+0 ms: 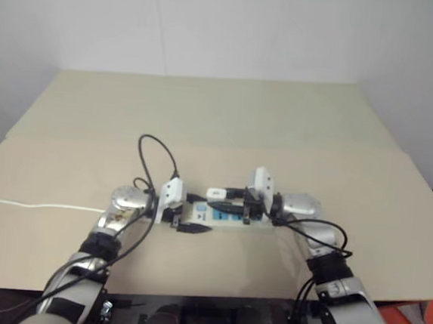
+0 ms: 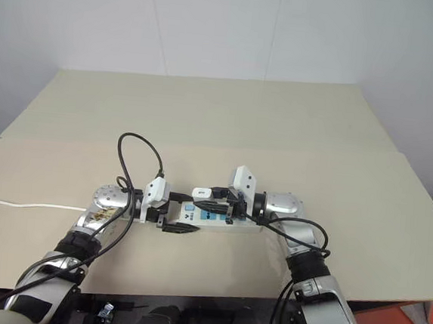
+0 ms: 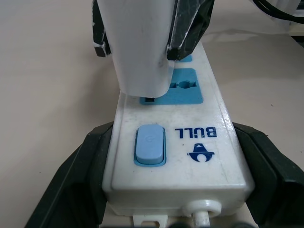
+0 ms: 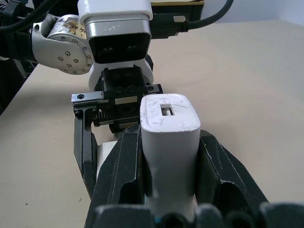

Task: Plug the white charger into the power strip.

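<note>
Near the table's [image 1: 393, 223] front edge, the left gripper [image 3: 156, 190] clamps the switch end of the power strip [image 3: 209, 156], a white bar with blue sockets, while the right gripper [image 4: 168, 161] pinches the plain white charger [image 4: 168, 118] over the first socket.

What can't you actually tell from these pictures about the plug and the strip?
- Whether the prongs of the white charger are fully in: in the left wrist view its body hides them.
- The far socket panels of the power strip: the charger and the right gripper cover them.
- The strip in the right wrist view: hidden behind the charger and black fingers.
- In the head views, the sockets are too small to read.
</note>
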`<state>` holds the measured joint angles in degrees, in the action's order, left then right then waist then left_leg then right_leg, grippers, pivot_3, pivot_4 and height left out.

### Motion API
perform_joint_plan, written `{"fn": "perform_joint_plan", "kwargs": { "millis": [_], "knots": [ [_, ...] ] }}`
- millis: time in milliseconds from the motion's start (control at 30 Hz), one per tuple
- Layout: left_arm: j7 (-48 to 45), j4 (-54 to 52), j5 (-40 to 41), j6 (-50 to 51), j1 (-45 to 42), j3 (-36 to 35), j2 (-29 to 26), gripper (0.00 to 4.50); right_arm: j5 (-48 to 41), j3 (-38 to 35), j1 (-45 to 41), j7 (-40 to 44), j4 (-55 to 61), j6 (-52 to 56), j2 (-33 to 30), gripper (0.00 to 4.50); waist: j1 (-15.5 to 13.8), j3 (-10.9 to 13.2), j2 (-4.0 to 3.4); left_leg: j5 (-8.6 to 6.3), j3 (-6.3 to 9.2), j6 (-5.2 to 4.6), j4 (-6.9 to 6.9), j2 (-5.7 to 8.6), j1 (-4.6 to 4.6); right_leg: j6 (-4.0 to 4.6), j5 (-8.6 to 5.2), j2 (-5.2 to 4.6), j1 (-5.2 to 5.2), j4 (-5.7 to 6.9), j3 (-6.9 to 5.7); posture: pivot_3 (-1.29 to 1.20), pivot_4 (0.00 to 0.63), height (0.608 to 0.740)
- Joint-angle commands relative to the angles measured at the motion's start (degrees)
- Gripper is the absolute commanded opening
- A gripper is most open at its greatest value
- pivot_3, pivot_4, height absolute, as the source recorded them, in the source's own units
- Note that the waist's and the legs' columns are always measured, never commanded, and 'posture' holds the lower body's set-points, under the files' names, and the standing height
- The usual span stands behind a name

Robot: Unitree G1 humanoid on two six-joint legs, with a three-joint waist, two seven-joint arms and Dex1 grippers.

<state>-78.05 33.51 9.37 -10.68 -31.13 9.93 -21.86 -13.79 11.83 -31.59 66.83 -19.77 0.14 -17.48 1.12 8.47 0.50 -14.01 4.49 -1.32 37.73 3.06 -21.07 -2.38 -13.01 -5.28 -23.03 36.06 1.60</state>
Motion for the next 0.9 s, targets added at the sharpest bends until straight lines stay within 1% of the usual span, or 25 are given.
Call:
{"fn": "perform_joint_plan", "kwargs": {
  "millis": [33,233,367,600,767,900],
  "knots": [
    [-1.32,0.45,-0.86,1.31,1.95,1.11,-1.74,3.30,2.33,0.68,2.30,-1.47,-2.74,1.36,-1.18,1.12,0.02,-0.04,0.00,0.00,0.00,0.00,0.00,0.00,0.01,0.00,0.00,0.00,0.00,0.00,0.00,0.00,0.150,0.740],
    [-1.45,-0.04,-0.64,1.62,2.28,1.27,-1.76,3.30,1.97,0.01,1.30,-3.64,-3.67,1.01,0.26,1.12,0.48,-0.14,0.07,0.00,-0.01,0.00,0.00,-0.03,0.07,0.00,0.00,0.04,0.04,0.02,0.04,0.00,0.150,0.740],
    [-1.71,-0.15,-0.53,1.80,2.30,1.45,-1.75,3.30,1.75,-0.38,0.92,-3.86,-4.17,1.10,0.33,1.12,0.80,-0.14,0.07,0.00,-0.01,0.00,-0.04,-0.03,0.31,-0.01,-0.01,0.04,0.29,-0.01,0.05,0.00,0.150,0.740],
    [-2.15,-0.08,-0.61,1.83,2.43,1.68,-1.95,3.30,-3.06,-1.45,0.37,-1.16,-1.75,8.67,0.01,1.12,0.93,-0.13,0.08,-0.01,0.00,-0.01,-0.08,-0.03,0.43,-0.02,-0.02,0.01,0.45,-0.08,0.05,0.00,0.150,0.740],
    [-2.58,0.16,-0.56,1.72,2.21,1.68,-2.17,3.30,-2.57,-0.93,-0.34,0.65,-2.74,8.20,-0.49,1.12,0.93,-0.13,0.08,-0.01,0.00,-0.01,-0.10,-0.02,0.40,-0.02,-0.02,-0.01,0.43,-0.11,0.05,0.00,0.150,0.740],
    [-2.98,0.41,-0.65,1.65,2.08,1.66,-2.40,3.30,-0.73,-0.09,-0.98,1.90,-4.78,4.24,-0.54,1.12,0.96,-0.13,0.08,-0.01,0.00,-0.01,-0.10,-0.02,0.39,-0.03,-0.02,-0.02,0.42,-0.12,0.05,0.00,0.150,0.740]
  ]
}}
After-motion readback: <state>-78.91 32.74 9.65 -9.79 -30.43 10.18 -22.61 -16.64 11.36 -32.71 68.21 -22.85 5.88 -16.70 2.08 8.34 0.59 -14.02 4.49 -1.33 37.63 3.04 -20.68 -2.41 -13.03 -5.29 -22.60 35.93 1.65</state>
